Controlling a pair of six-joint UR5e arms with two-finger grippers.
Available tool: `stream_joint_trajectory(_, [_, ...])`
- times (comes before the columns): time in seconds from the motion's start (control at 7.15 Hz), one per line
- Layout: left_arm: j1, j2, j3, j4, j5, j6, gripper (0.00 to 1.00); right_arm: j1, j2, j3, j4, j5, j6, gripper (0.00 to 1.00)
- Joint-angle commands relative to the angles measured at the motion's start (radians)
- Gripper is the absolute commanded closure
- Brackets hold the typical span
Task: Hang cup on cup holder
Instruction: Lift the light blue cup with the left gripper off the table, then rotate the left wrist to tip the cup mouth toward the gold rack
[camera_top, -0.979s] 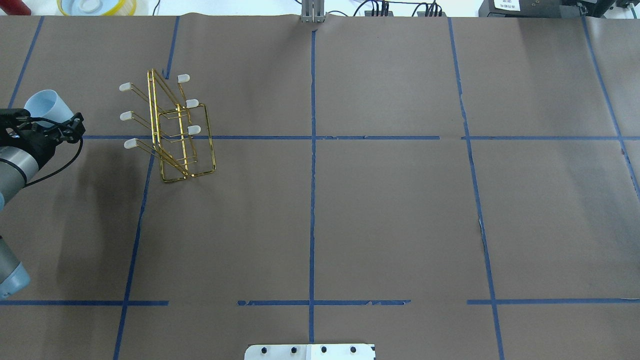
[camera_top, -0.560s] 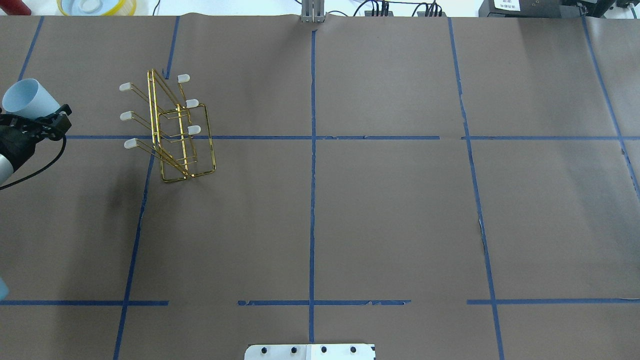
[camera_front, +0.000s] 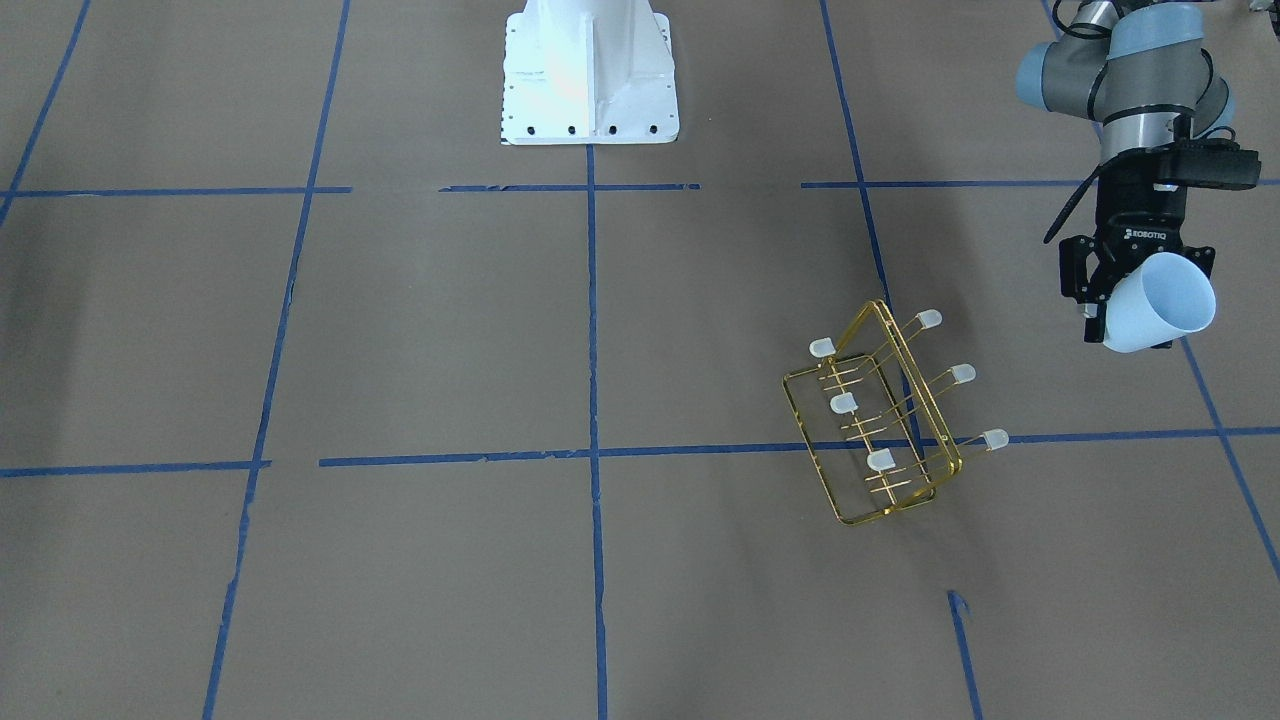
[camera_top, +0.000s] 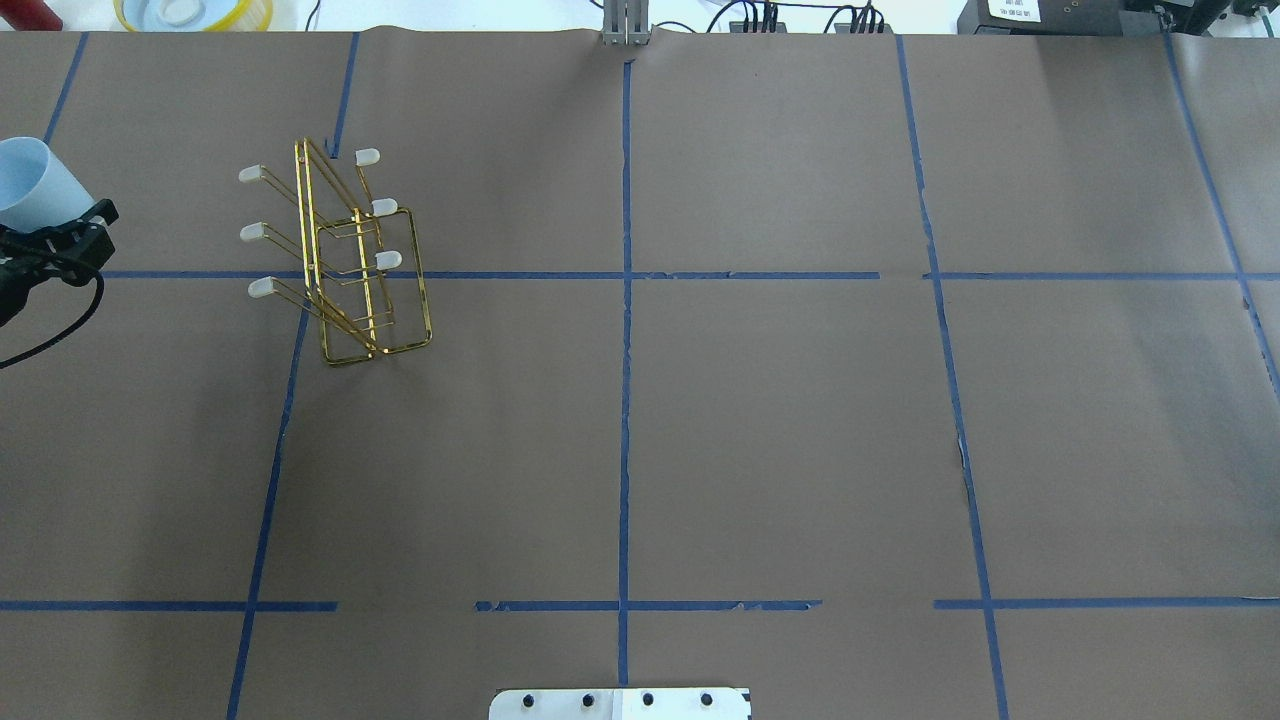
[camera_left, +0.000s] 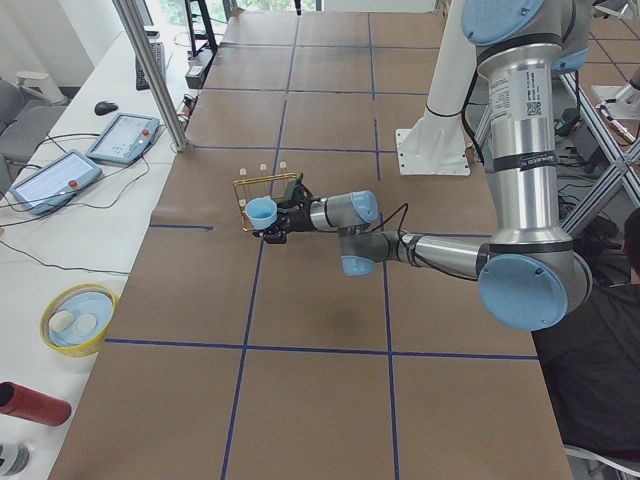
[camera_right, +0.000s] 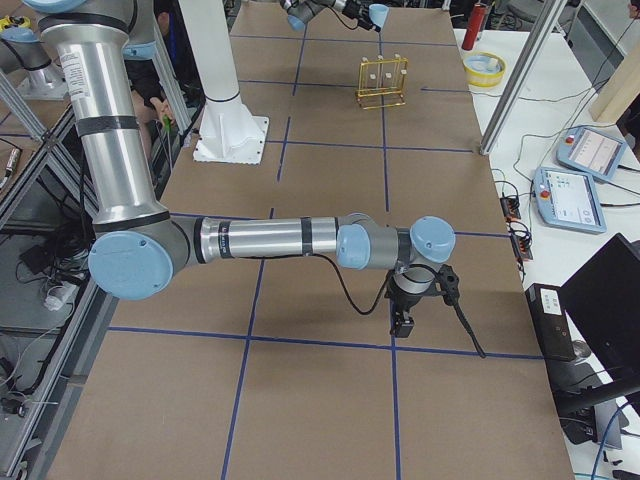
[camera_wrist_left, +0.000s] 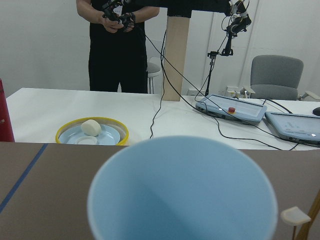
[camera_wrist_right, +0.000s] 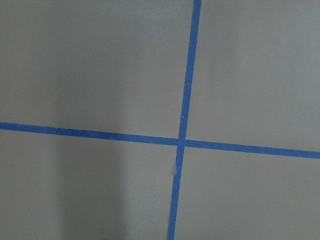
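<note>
The pale blue cup (camera_front: 1160, 305) is held in my left gripper (camera_front: 1112, 290), which is shut on its lower part, with the open mouth tilted away from the wrist. The cup is in the air beside the gold wire cup holder (camera_front: 880, 430), apart from it. In the overhead view the cup (camera_top: 30, 185) is at the far left edge and the holder (camera_top: 345, 260) stands to its right. The cup's mouth fills the left wrist view (camera_wrist_left: 182, 195), with one prong cap (camera_wrist_left: 295, 216) at the lower right. My right gripper (camera_right: 403, 322) hangs low over bare table; I cannot tell its state.
A yellow-rimmed bowl (camera_top: 190, 12) and a red cylinder (camera_left: 30, 403) sit on the white bench past the table's far edge. A standing operator (camera_wrist_left: 117, 45) and teach pendants (camera_wrist_left: 232, 110) are there too. The white robot base (camera_front: 590, 70) is at the middle of the table's near edge.
My left gripper has carried the cup further left, away from the holder, to the overhead view's left edge. The holder has not moved.
</note>
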Motion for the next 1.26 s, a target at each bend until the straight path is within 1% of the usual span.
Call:
stream_joint_trajectory(0.0, [0.0, 0.003, -0.046, 0.063, -0.002, 0.317, 1.0, 0.0, 0.0, 0.001, 0.0, 0.0, 0.0, 0.0])
stream_joint_trajectory(0.14, [0.0, 0.011, -0.071, 0.089, 0.007, 0.461, 1.0, 0.0, 0.0, 0.0, 0.0, 0.0, 0.0, 0.0])
stream_joint_trajectory(0.28, [-0.002, 0.014, -0.107, 0.101, 0.017, 0.698, 1.0, 0.0, 0.0, 0.0, 0.0, 0.0, 0.0, 0.0])
stream_joint_trajectory(0.42, [-0.003, 0.014, -0.132, 0.106, 0.059, 0.849, 1.0, 0.0, 0.0, 0.0, 0.0, 0.0, 0.0, 0.0])
stream_joint_trajectory(0.56, [-0.003, 0.014, -0.131, 0.147, 0.113, 0.898, 1.0, 0.0, 0.0, 0.0, 0.0, 0.0, 0.0, 0.0])
stream_joint_trajectory(0.98, [0.015, 0.003, -0.178, 0.374, 0.378, 1.083, 1.0, -0.002, 0.0, 0.0, 0.0, 0.0, 0.0, 0.0])
stream_joint_trajectory(1.12, [0.053, 0.003, -0.194, 0.412, 0.484, 1.162, 1.0, 0.0, 0.0, 0.0, 0.0, 0.0, 0.0, 0.0])
